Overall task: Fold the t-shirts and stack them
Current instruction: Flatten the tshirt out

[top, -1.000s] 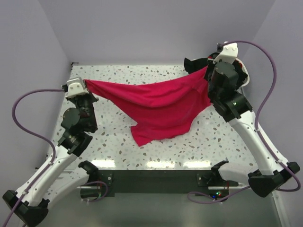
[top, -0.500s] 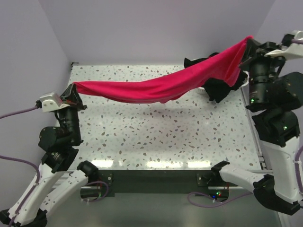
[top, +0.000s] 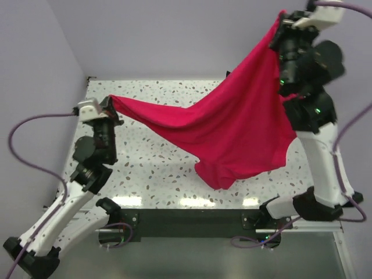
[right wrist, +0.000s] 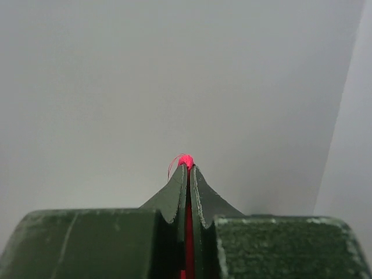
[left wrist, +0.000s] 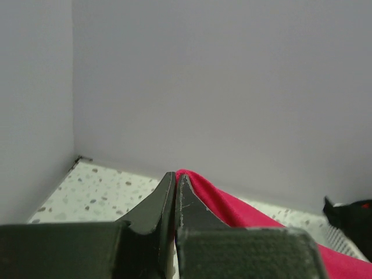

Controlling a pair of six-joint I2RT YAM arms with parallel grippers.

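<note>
While both arms hold it aloft, the pinkish-red t-shirt [top: 238,128] hangs as a broad sheet above the right half of the terrazzo table [top: 145,168]. Its lowest fold is bunched near the table's front edge; whether that fold touches the surface cannot be told from above.

Tool state: the left gripper [top: 110,104] has its jaws closed to a hairline, pinching one corner of the cloth high over the table's left side. The right gripper [top: 282,20] is raised high at the far right. Its jaws are likewise closed, with red fabric sandwiched between them and a loose thread showing at the tips.

Handling, as judged: the garment looks light and wholly limp, sagging in a deep curve between the two grips. It should be taken by edges or corners, since any hold mid-panel would only gather a bunch. Both pinches are thin and near the cloth's margin, so a slip is possible.

Change noted: half a second ago the shirt was a narrow, taut band strung between the grippers. Since then the right gripper has risen and swung inward, the left has shifted slightly inward, and the cloth has opened out and dropped. A second ago its lower part lay on the table.

A black heap [left wrist: 347,216], possibly the other shirts, shows at the far right.
</note>
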